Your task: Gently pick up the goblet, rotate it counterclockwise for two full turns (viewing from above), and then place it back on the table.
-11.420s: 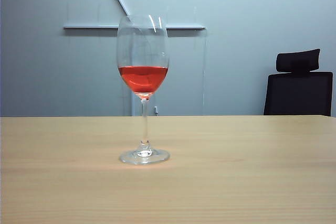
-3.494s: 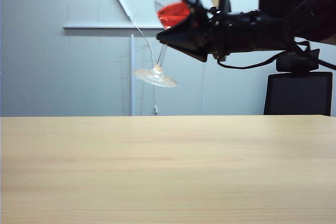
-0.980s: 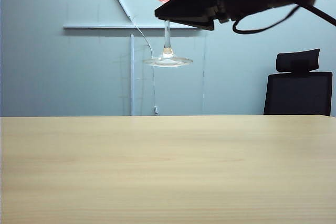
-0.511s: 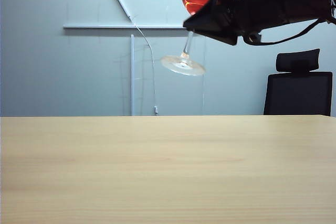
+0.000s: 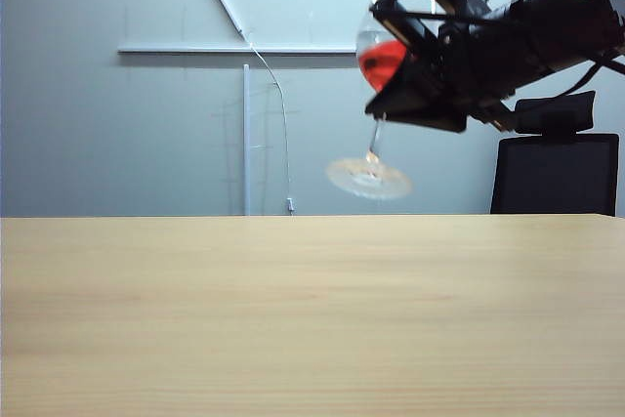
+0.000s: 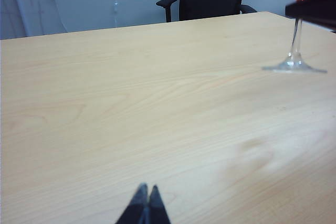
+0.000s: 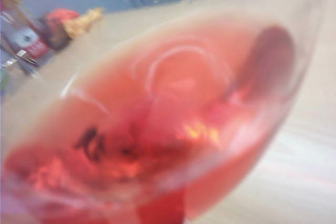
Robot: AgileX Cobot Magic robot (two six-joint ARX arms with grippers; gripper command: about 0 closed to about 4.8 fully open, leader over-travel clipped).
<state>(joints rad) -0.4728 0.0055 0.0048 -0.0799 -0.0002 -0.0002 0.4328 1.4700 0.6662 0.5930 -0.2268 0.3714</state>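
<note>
the right gripper [image 5: 410, 85] holds the goblet [image 5: 379, 109] high above the table [image 5: 293, 310], its jaws pinched on the glass where the bowl meets the stem, on the right of the exterior view; the glass hangs tilted, its foot swung toward the middle and blurred. the left gripper [image 6: 146, 205] rests low over the near edge of the table, fingertips pressed together on nothing, well apart from the glass

the swirl looks to be under way, with the set-down still to come. done well, it means small, even circles with the bowl kept close to upright, so the red liquid [image 5: 383, 61] climbs the wall without reaching the rim, and a slow levelling before the foot goes down flat

the glass is clear and thin-walled, a rounded bowl on a long slender stem above a flat round foot, likely slick and fragile in a hard grip. the tabletop is pale wood grain, smooth and level. the right wrist view is filled with blurred red liquid behind curved glass
</note>
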